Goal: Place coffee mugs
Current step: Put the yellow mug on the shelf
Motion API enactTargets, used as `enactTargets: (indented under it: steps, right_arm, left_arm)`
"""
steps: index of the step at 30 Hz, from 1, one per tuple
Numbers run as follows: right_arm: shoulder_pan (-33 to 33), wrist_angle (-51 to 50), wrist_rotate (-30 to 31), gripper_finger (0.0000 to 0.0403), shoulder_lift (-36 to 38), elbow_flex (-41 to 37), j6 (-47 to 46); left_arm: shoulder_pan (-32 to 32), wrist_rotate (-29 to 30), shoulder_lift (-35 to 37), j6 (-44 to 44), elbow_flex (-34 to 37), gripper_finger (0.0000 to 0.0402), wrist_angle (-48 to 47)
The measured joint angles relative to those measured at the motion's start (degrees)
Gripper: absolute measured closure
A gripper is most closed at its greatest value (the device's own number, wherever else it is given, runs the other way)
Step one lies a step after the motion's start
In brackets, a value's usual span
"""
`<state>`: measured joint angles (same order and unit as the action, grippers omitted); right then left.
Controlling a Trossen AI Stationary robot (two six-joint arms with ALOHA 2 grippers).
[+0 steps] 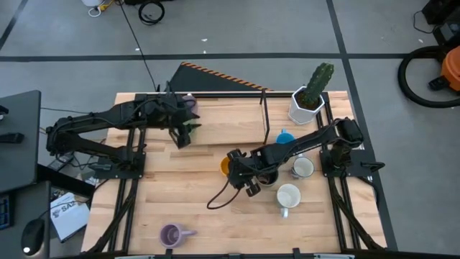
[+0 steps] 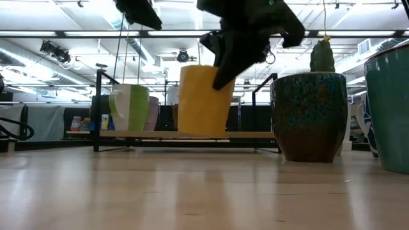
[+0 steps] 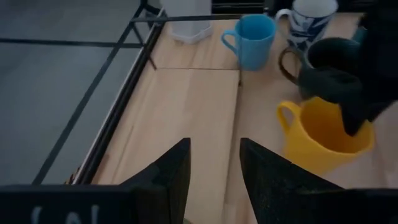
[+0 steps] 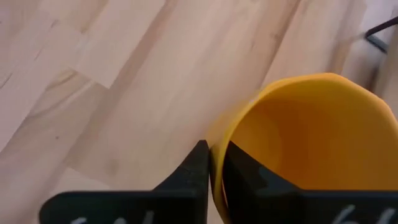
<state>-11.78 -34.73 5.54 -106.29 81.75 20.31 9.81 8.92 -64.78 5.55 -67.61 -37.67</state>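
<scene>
My right gripper (image 1: 235, 170) is shut on the orange-yellow mug (image 1: 225, 166) at mid-table, which also shows in the low view (image 2: 204, 99). Close to its right stand the dark brown mug (image 1: 267, 178), the blue mug (image 1: 285, 137) and two white mugs (image 1: 302, 167) (image 1: 288, 196). One purple mug (image 1: 171, 234) stands by the near edge, another (image 1: 188, 103) by the far edge. The green mug (image 2: 130, 107) stands far back. My left gripper (image 3: 214, 162) is open and empty, up over the table's far left part (image 1: 183, 135). My right gripper pinches the orange-yellow mug's rim (image 4: 217, 163), one finger (image 4: 242, 177) inside the cup and the other (image 4: 198, 167) outside. The fingers come from above, pointing down. The mug hangs below them, lifted clear of the table and slightly tilted (image 3: 317, 140).
The white faceted pot with the cactus (image 1: 309, 101) stands at the far right corner. A black wire rack (image 1: 264, 115) runs along the far side. A black cable (image 1: 219, 198) loops out from my right gripper above the wood. A teal vessel wall (image 2: 390, 108) stands close by in the low view.
</scene>
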Motion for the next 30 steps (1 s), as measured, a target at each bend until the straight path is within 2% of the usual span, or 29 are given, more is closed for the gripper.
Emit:
enactTargets:
  steps: [7,12,15,23,27,30]
  right_arm:
    - [2.33,-4.41,-0.69,0.0365,0.01,4.37,2.79]
    - [2.88,-7.78,-0.03,0.0365,0.29,8.85,7.7]
    - [4.03,-8.74,0.93,0.0365,0.32,11.09,11.05]
    - [11.28,-8.22,1.7,0.0366,0.34,13.4,17.32]
    - [16.23,-5.28,-1.74,0.0366,0.32,13.53,17.95]
    - [19.12,-6.12,-2.2,0.0366,0.32,13.76,19.88]
  left_arm:
    - [-0.38,-0.25,4.25,-0.11,12.45,0.0258,7.64]
    - [-0.45,-4.43,10.14,-2.06,20.57,0.0258,15.83]
    - [-0.45,-4.97,12.61,-3.51,23.94,0.0258,18.71]
    - [-1.82,-5.45,14.35,-6.46,26.03,0.0258,19.0]
    - [-2.39,-5.29,14.33,-6.79,26.03,0.0258,22.29]
    - [-2.2,-2.79,14.31,-7.92,26.01,0.0258,24.53]
